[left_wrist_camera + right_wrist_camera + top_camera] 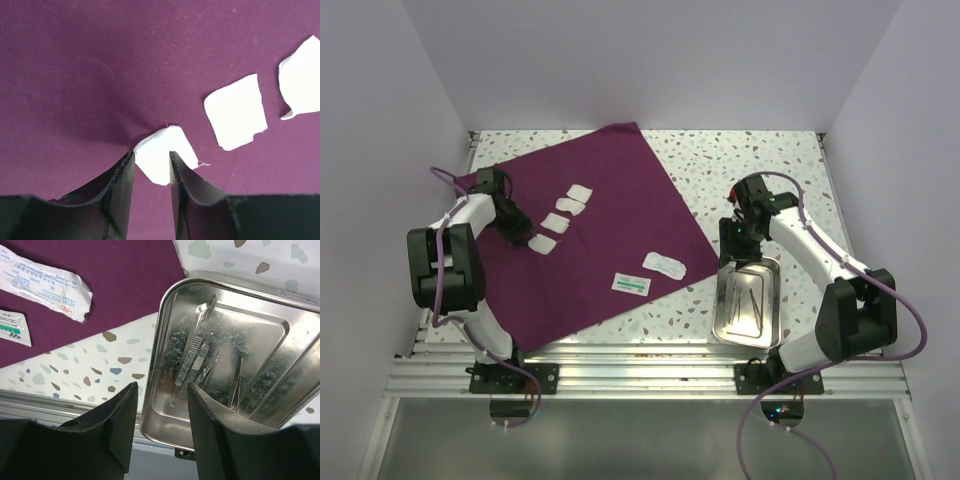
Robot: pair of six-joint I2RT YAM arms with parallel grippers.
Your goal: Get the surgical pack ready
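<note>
The pack is not put together yet, and the step in hand looks like picking up the white pads. The purple cloth (610, 190) lies flat and open on the table (740, 160). Four gauze pads (570, 205) sit in a row on the left half of the cloth. Two packets (632, 284) lie on the cloth near its front right edge. The steel tray (255, 335) sits off the cloth, just past its front right edge, with the metal tools (192, 350) inside. The left pincer (151, 161) is down on the cloth at the front pad of the row. Its jaws are partly open, one on each side of a corner of that pad. The tips seem to press on the pad, and it holds nothing. I think it must next squeeze shut on the pad alone, not on the cloth under it, which bunches up a little there. The right pincer (161, 386) is about half open, off the cloth, held above the tray's rim. It grips nothing, and it does not touch the rim.
</note>
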